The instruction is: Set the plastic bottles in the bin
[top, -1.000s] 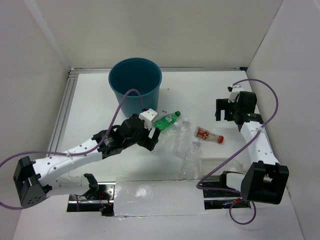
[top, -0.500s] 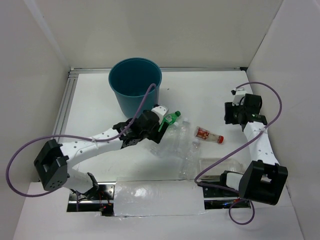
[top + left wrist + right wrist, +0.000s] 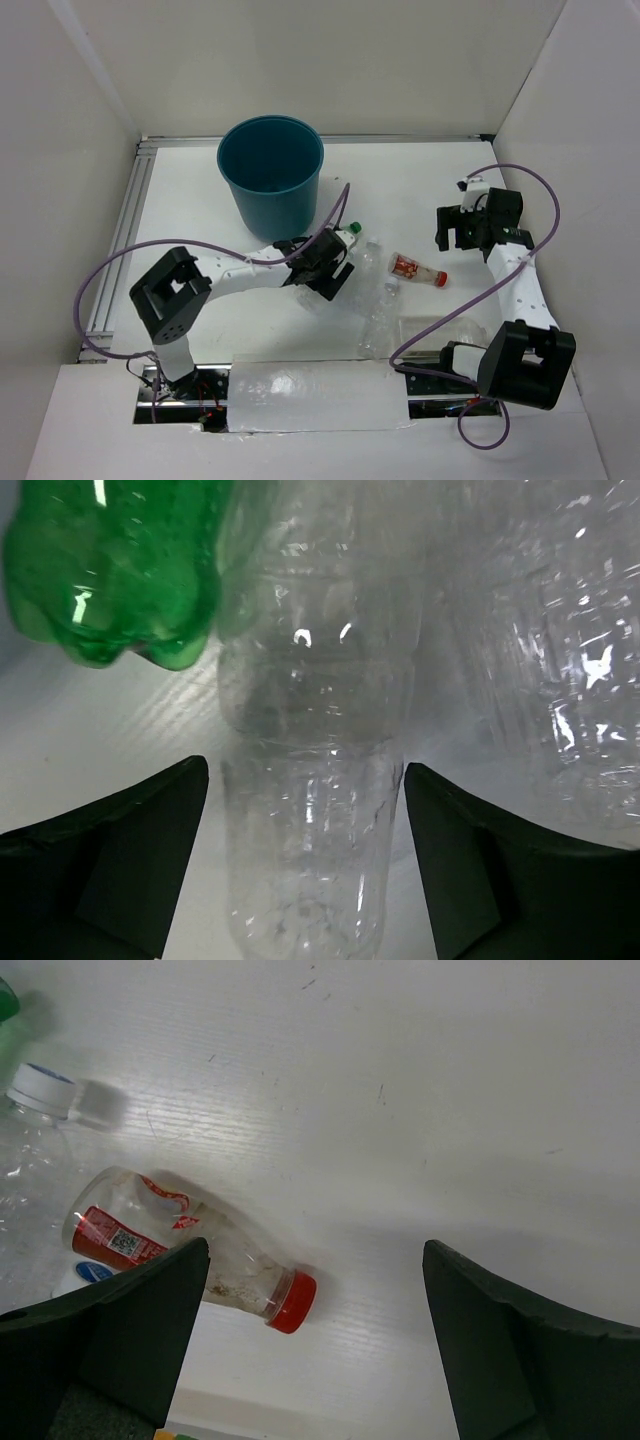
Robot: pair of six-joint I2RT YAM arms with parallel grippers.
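Observation:
The teal bin (image 3: 270,170) stands at the back centre. My left gripper (image 3: 340,268) is open and low over the bottle pile. In the left wrist view it (image 3: 305,770) straddles a clear bottle (image 3: 315,810) with small gaps on both sides. The green bottle (image 3: 115,570) lies just beyond on the left, and only its cap end (image 3: 351,227) shows from above. Another clear bottle (image 3: 540,650) lies on the right. My right gripper (image 3: 447,228) is open and empty above the table. The red-white labelled bottle (image 3: 170,1250) with a red cap lies below it on the left and also shows from above (image 3: 415,268).
More clear bottles (image 3: 380,310) lie in front of the pile, one with a white cap (image 3: 40,1085). A flat clear plastic piece (image 3: 432,325) lies near the right arm's base. A metal rail (image 3: 128,230) runs along the left edge. White walls enclose the table.
My left arm has reached further right, past the green bottle, and now has a clear bottle between its open jaws. My right gripper shifted slightly and stays open.

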